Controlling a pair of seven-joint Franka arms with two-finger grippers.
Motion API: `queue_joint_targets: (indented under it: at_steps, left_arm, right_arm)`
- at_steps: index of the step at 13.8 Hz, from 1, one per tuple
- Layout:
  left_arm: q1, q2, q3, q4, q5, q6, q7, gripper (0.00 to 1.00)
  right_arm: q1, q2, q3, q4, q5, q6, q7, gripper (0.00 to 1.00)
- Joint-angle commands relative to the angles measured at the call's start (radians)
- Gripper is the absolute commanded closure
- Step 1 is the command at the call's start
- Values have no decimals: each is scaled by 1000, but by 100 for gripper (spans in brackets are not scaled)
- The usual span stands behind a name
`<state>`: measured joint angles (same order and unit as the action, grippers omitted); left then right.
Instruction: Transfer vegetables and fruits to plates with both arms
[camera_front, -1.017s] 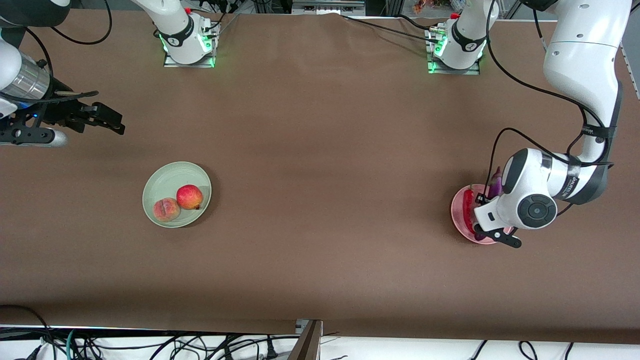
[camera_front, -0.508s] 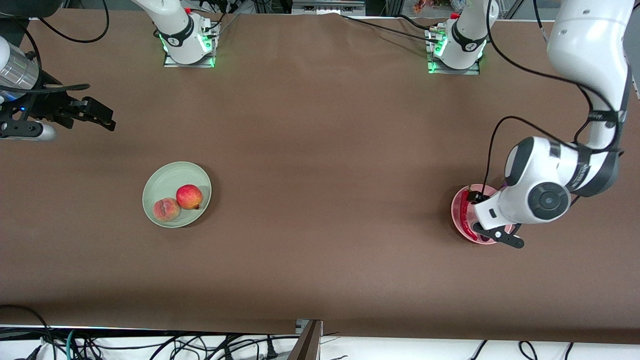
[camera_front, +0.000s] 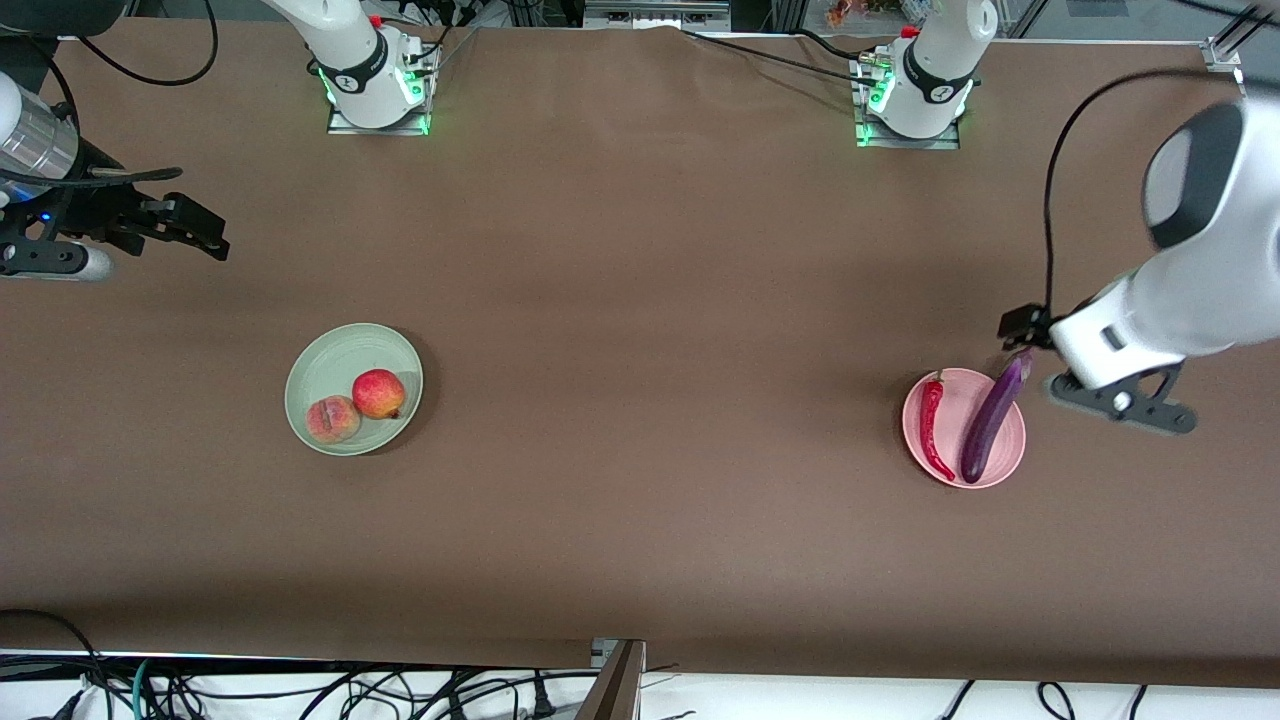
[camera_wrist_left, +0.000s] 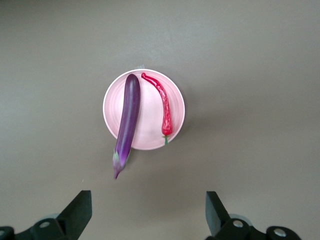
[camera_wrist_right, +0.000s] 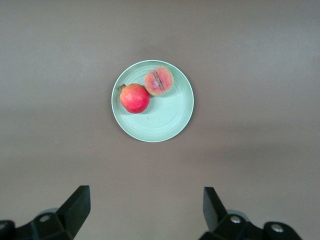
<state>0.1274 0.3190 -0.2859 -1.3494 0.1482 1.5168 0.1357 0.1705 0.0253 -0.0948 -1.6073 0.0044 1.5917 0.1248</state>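
Note:
The purple eggplant (camera_front: 993, 417) and the red chili (camera_front: 933, 425) lie side by side on the pink plate (camera_front: 958, 400). The eggplant's stem end overhangs the rim. My left gripper (camera_front: 1022, 330) is open and empty, up in the air just off that plate toward the left arm's end. The left wrist view shows the plate (camera_wrist_left: 150, 115), eggplant (camera_wrist_left: 126, 120) and chili (camera_wrist_left: 164, 107) beneath my left gripper (camera_wrist_left: 147, 215). The peach (camera_front: 332, 419) and pomegranate (camera_front: 379, 393) sit on the green plate (camera_front: 330, 360). My right gripper (camera_front: 200, 235) waits open and empty, raised near the right arm's end.
The right wrist view shows the green plate (camera_wrist_right: 165, 120) with the pomegranate (camera_wrist_right: 134, 98) and peach (camera_wrist_right: 158, 81). The two arm bases (camera_front: 375, 80) (camera_front: 915, 90) stand farthest from the front camera. Cables (camera_front: 300, 690) hang below the table's nearest edge.
My left gripper has lifted off the pink plate and swung toward the left arm's end, uncovering the eggplant and chili on it. The right gripper has drawn back slightly.

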Motion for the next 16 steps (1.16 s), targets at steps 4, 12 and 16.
queue_joint_targets:
  at_steps: [4, 12, 16]
  left_arm:
    - [-217, -159, 308, -105, -96, 26, -66, 0]
    - [-242, -334, 335, -298, -95, 112, -62, 0]
    - [-247, -314, 335, -281, -96, 108, -64, 0]
  right_arm:
    - [-11, -15, 14, -2, -21, -18, -10, 0]
    - [-11, -12, 14, -2, -21, -13, -11, 0]
    - [-11, -12, 14, -3, -21, -15, -10, 0]
